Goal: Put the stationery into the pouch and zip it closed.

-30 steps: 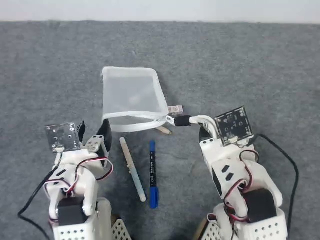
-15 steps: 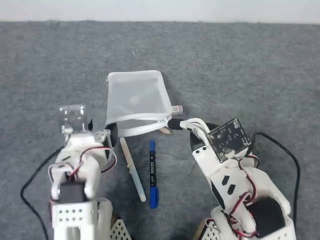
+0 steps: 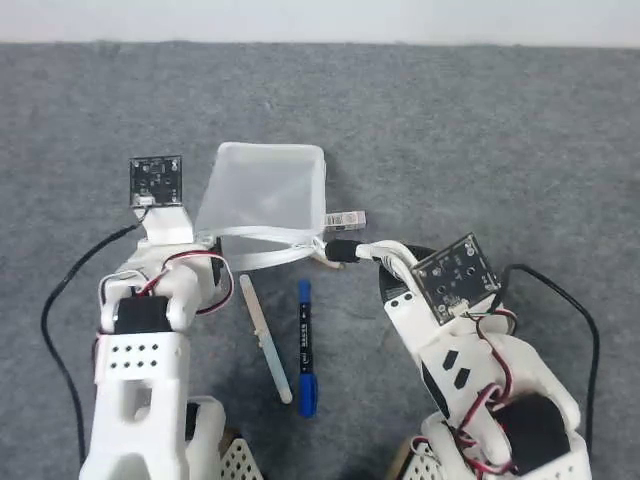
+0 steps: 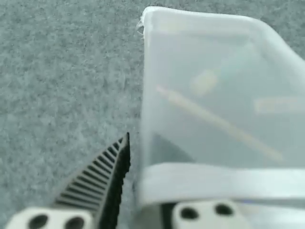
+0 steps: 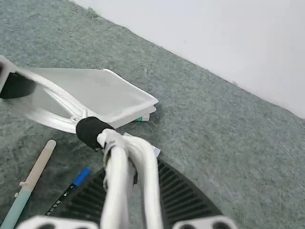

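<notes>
**Bracing the pouch mouth for loading**

The right gripper is clamped on the cord strap at the zipper-end corner of the pouch. The left gripper straddles the opposite corner, jaws narrowly apart and gripping nothing. It should probably close on the rim band alone (not both walls) and draw outward, so the mouth gapes toward the white pen and blue pen lying just before it on the grey felt. The pouch is translucent white, thin and floppy, with a pencil-like stick faintly visible beneath it.
</notes>
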Motion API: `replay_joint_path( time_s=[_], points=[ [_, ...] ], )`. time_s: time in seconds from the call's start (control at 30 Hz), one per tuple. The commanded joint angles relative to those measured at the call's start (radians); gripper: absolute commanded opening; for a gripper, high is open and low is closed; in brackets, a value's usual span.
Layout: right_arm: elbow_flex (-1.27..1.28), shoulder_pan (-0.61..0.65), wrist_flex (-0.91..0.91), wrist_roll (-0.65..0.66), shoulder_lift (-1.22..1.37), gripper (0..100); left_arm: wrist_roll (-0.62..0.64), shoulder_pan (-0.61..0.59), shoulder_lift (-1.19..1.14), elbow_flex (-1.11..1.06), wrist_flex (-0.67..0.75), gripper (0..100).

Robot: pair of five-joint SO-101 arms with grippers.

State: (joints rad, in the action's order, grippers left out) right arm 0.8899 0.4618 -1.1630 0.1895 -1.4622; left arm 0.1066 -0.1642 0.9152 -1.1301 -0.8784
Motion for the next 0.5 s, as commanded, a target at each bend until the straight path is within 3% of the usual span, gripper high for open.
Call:
replay_joint_path(
  time_s=[0.0, 0.13, 0.33, 0.47],
  points=[
    [-0.057, 0.01, -0.002, 0.012, -0.008, 0.9, -0.011, 0.002, 0.023, 0.044, 0.026, 1],
    [-0.038, 0.01, -0.001, 0.015, -0.008, 2.4, -0.006, 0.0, 0.041, 0.042, 0.021, 1],
    [-0.002, 0.004, -0.005, 0.015, -0.007, 19.0, -0.003, -0.006, 0.044, 0.051, 0.021, 1],
    [0.031, 0.004, 0.001, 0.017, -0.007, 18.7, -0.003, -0.034, 0.044, 0.081, -0.002, 1]
  ],
)
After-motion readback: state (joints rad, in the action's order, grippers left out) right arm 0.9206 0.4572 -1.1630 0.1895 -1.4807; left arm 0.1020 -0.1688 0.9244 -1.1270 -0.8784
